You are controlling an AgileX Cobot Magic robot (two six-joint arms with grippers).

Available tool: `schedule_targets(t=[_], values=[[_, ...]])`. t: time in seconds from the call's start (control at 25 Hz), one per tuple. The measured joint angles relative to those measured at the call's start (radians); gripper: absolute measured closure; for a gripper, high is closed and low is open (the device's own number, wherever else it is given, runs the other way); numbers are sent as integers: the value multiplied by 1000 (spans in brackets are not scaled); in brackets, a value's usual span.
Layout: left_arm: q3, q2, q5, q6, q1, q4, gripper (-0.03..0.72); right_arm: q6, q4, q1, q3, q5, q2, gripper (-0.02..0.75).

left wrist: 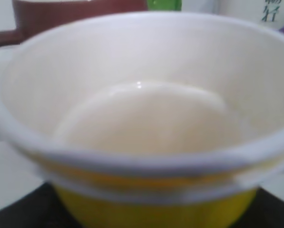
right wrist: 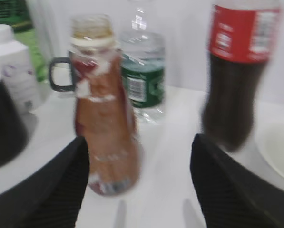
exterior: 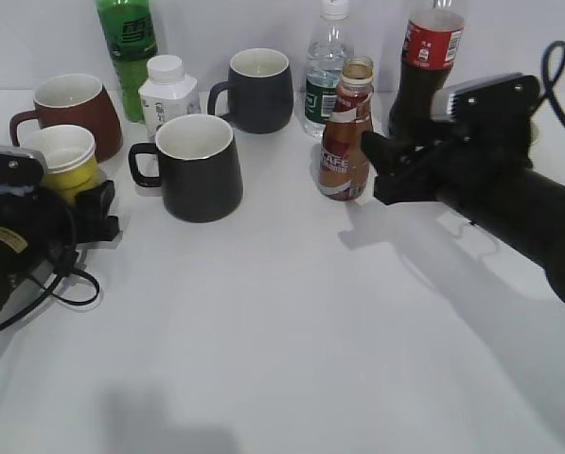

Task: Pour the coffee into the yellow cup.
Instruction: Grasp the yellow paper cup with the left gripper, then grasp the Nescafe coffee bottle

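Right wrist view: coffee bottle [right wrist: 106, 118] uncapped, upright, left of centre between my right gripper [right wrist: 139, 190] fingers, spread wide, holding nothing. Reach step; next I shift left, then close. Yellow cup [exterior: 69, 161] sits against my left gripper [exterior: 93, 213]; grip unclear.

A dark cola bottle with a red label [exterior: 422, 71], a clear water bottle [exterior: 327, 71], two black ceramic mugs [exterior: 199, 166], a brown-red mug [exterior: 74, 112], a green bottle [exterior: 128, 52] and a small white bottle [exterior: 167, 95] are seen on the white table [exterior: 291, 331].

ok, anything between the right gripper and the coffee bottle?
Nothing visible. The right gripper is open, facing the coffee bottle, which stands just ahead toward its left finger. The cola bottle stands off to the right.
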Motion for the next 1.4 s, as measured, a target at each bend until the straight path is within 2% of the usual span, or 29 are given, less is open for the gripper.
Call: schedule_targets(t=[0.12, 0.2, 0.32, 0.44, 0.6, 1.0, 1.24, 1.4], values=[[-5, 5, -4, 0, 0, -4, 218, 3, -35, 0, -51, 30, 37, 237], [-8, 8, -5, 0, 0, -10, 237, 4, -81, 0, -73, 33, 52, 237], [-8, 8, -5, 0, 0, -11, 241, 16, -137, 0, -88, 37, 68, 230], [-8, 8, -5, 0, 0, -11, 243, 37, -166, 0, -94, 38, 91, 192], [-8, 8, -5, 0, 0, -11, 243, 45, -171, 0, -126, 64, 129, 141], [71, -30, -23, -3, -2, 11, 244, 66, -144, 0, -273, 109, 238, 130], [122, -100, -10, -7, -3, 116, 244, 132, -147, 0, -365, 113, 317, 137], [164, -143, -11, -8, -3, 194, 244, 137, -148, 4, -397, 124, 346, 204]])
